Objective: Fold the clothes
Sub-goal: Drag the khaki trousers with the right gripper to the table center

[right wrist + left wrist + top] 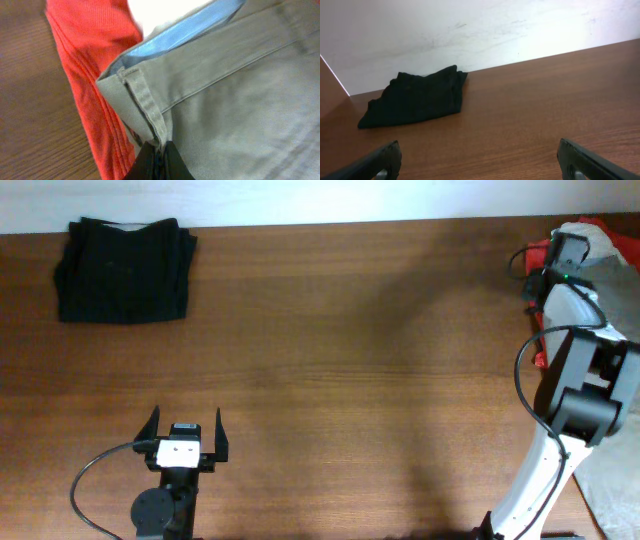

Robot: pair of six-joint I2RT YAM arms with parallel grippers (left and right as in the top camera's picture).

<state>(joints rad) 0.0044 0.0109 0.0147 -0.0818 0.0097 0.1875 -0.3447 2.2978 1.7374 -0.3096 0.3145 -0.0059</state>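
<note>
Across the whole overhead view we see the brown wooden table (350,360), running from wall to front edge. At its far right corner lies a heap of fabric. The right wrist view shows us the pale khaki cotton trousers (240,90) on that heap, the waistband turned toward the camera with a pale blue lining (185,32) showing along its edge. At the far left corner, well apart from the heap, sits the black folded garment (125,270), close against the wall. Beside and partly under the trousers we make out a red knit garment (90,65) touching the wood, and a white garment (160,10) just behind it. The left gripper (186,420) hangs near the front edge of the table with its fingers spread wide, holding nothing. The right gripper (159,159) has its dark fingertips pressed together, pinching the trousers at the waistband, right at the foot of the belt loop (147,107)
</note>
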